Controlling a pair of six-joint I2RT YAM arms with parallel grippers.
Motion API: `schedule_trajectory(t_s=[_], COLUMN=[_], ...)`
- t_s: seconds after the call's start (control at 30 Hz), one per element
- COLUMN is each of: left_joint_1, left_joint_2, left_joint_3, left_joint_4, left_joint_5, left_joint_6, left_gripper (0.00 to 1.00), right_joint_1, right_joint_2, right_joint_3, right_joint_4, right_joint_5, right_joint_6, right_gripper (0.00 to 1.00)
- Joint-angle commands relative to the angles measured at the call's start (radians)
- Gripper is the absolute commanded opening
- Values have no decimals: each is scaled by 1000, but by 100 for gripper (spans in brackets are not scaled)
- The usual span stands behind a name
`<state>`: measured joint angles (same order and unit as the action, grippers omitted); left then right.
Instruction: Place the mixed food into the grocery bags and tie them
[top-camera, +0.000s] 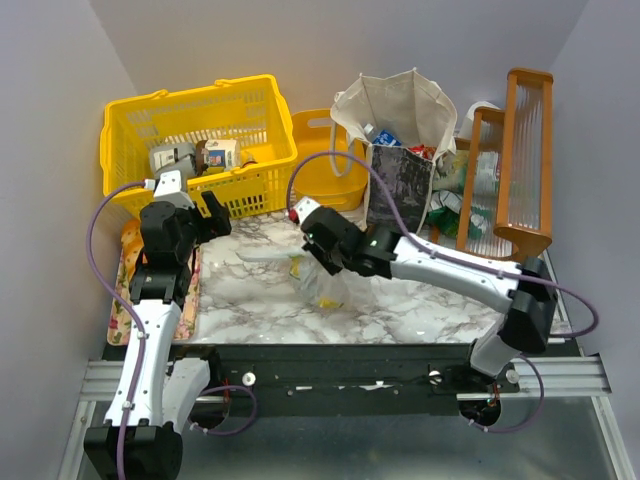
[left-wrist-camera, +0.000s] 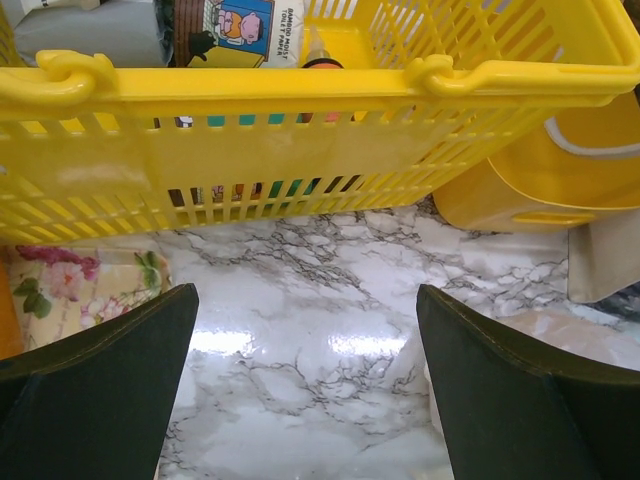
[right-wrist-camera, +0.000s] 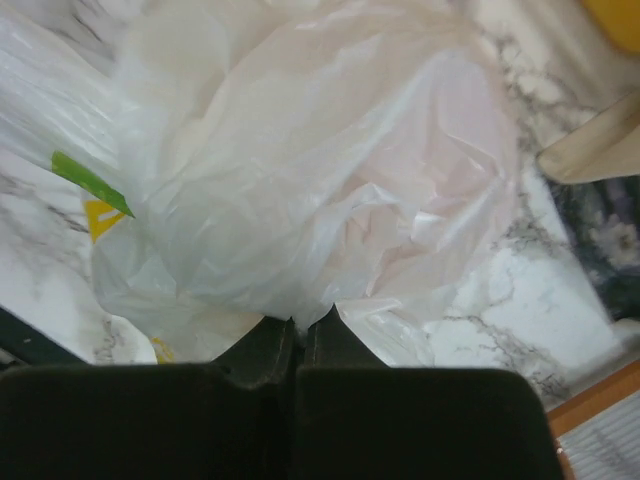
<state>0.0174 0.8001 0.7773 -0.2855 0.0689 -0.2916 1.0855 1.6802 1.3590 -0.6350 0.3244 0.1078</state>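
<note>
The thin white plastic bag with yellow-green prints lies crumpled on the marble table; it fills the right wrist view. My right gripper is shut on a fold of the plastic bag. The beige canvas tote stands upright at the back, with a water bottle and red packets showing in its mouth. My left gripper is open and empty above the table, in front of the yellow basket; its fingers frame bare marble.
The yellow basket at back left holds wrapped toilet paper and a bottle. A yellow tub stands beside it. A wooden rack with packets stands at the right. A floral cloth lies at the left edge.
</note>
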Motion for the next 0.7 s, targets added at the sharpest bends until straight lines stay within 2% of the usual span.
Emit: schedule_trajectory(t_s=[0.0, 0.1, 0.17, 0.2, 0.27, 0.3, 0.37, 0.4, 0.47, 0.67], left_joint_1=[-5, -5, -5, -7, -5, -5, -7, -8, -13, -14], left_joint_2=[-10, -10, -10, -10, -12, -13, -18, -21, -25, -32], left_joint_3=[-12, -12, -12, -10, -13, -13, -16, -18, -19, -24], left_joint_4=[-1, -1, -1, -1, -1, 0, 3, 5, 5, 9], left_joint_5=[-26, -26, -26, -23, -23, -20, -18, -15, -15, 2], left_joint_6=[14, 12, 12, 12, 12, 11, 8, 8, 8, 9], left_gripper=[99, 99, 99, 99, 99, 99, 99, 99, 99, 99], right_joint_1=[5, -30, -100, -131, -222, -242, -271, -276, -320, -539], right_joint_2=[-177, -191, -185, -180, -172, -175, -206, -217, -223, -84], right_joint_3=[196, 371, 451, 535, 601, 617, 573, 542, 451, 496], right_joint_4=[-3, 0, 17, 49, 99, 197, 347, 529, 750, 833], right_joint_5=[57, 122, 130, 127, 126, 151, 234, 255, 246, 105], right_joint_6=[-75, -169, -221, -230, -250, -257, -351, -394, -483, -464], right_gripper=[1, 1, 1, 0, 1, 0, 1, 1, 1, 1])
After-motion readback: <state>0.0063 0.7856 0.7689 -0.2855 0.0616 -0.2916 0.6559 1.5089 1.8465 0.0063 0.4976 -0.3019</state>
